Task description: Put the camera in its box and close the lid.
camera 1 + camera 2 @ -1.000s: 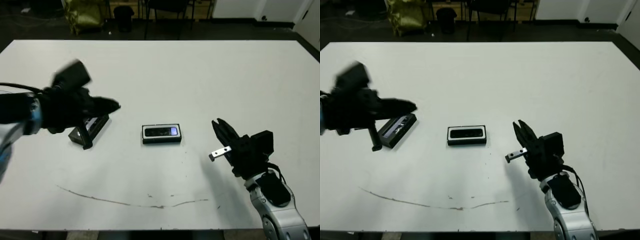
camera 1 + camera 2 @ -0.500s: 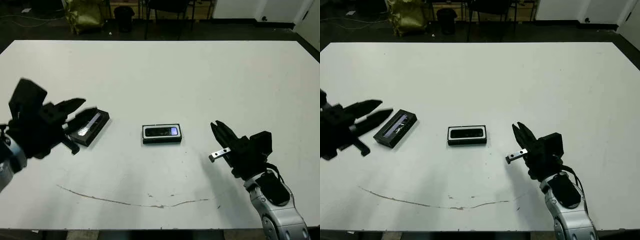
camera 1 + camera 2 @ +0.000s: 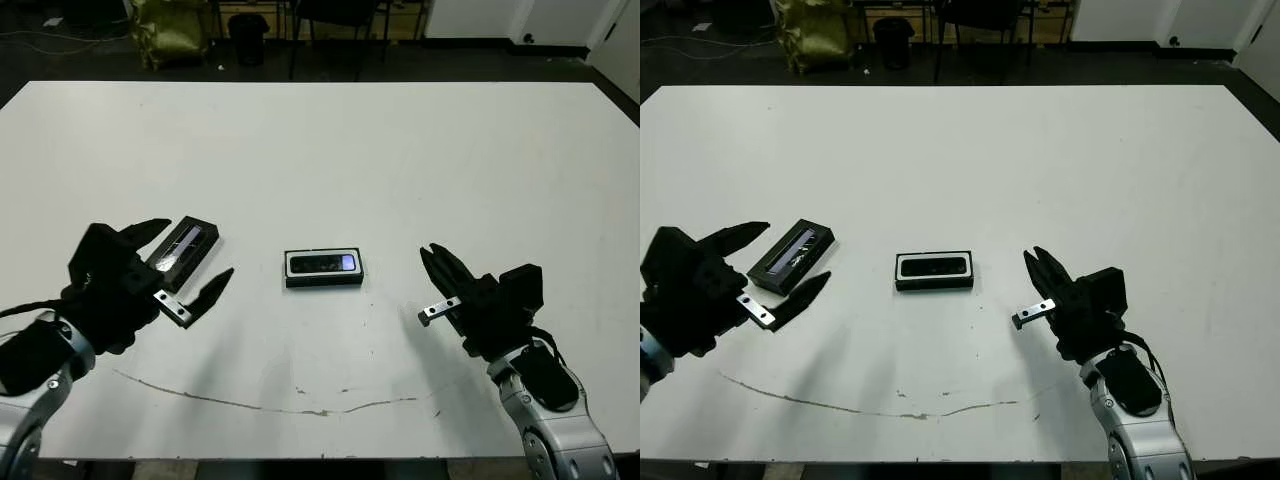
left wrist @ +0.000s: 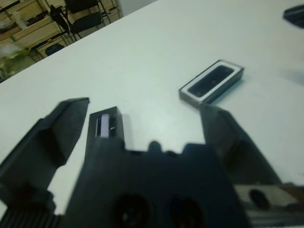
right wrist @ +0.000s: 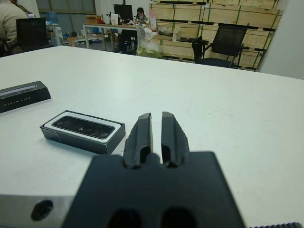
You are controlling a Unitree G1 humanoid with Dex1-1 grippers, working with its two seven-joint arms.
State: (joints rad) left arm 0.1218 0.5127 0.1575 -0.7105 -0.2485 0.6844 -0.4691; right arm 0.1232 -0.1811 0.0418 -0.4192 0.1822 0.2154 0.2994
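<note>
Desk [image 3: 400, 150] carrying everything. Left end effector [image 3: 190, 262] gaping wide, straddling lid's [image 3: 183, 249] near end. Right end effector [image 3: 437, 265] pinching narrow, empty, at box's 4 o'clock. Box [image 3: 323, 268] sitting mid-desk, camera [image 3: 322, 264] lying inside.

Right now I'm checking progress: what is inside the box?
The camera lies in the white-lined box, its dark face up. The box floor beneath it is hidden. The lid lies apart, on the table.
</note>
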